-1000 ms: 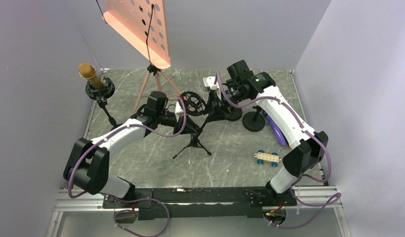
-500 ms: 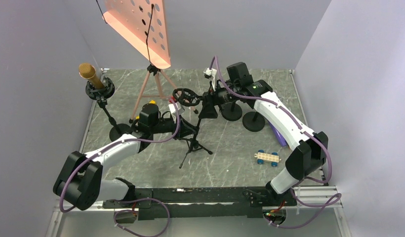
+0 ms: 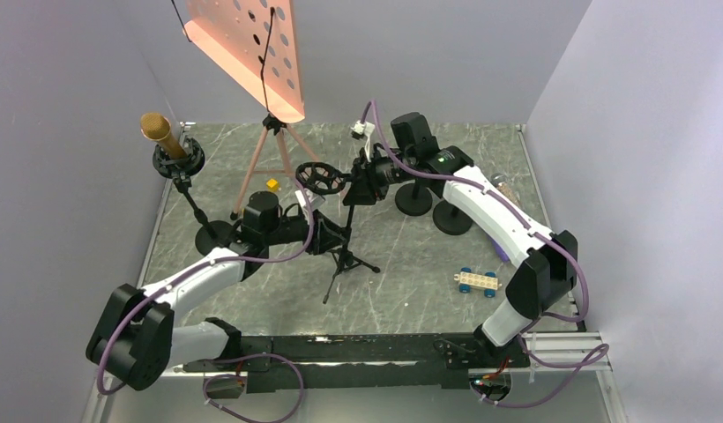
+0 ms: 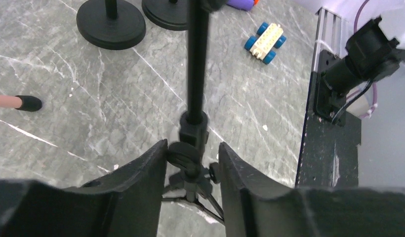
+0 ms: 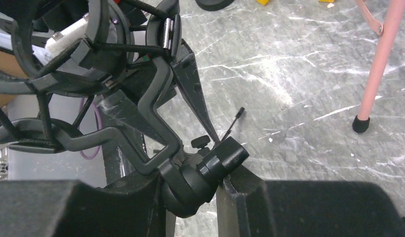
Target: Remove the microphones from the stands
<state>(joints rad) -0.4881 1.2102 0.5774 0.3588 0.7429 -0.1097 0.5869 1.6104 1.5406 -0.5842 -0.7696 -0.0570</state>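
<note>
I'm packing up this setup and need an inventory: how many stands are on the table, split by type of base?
Round-base stands: 3, the microphone stand and two stands at the right
Tripod stands: 2, the pink music stand and the black tripod stand
Total: 5

Nothing readable is showing in any view: no lettering, number or brand mark is appearing on the gold-headed microphone [image 3: 160,134], the perforated salmon-pink music desk [image 3: 248,48] or the cream toy brick car with blue wheels [image 3: 477,281].
</note>
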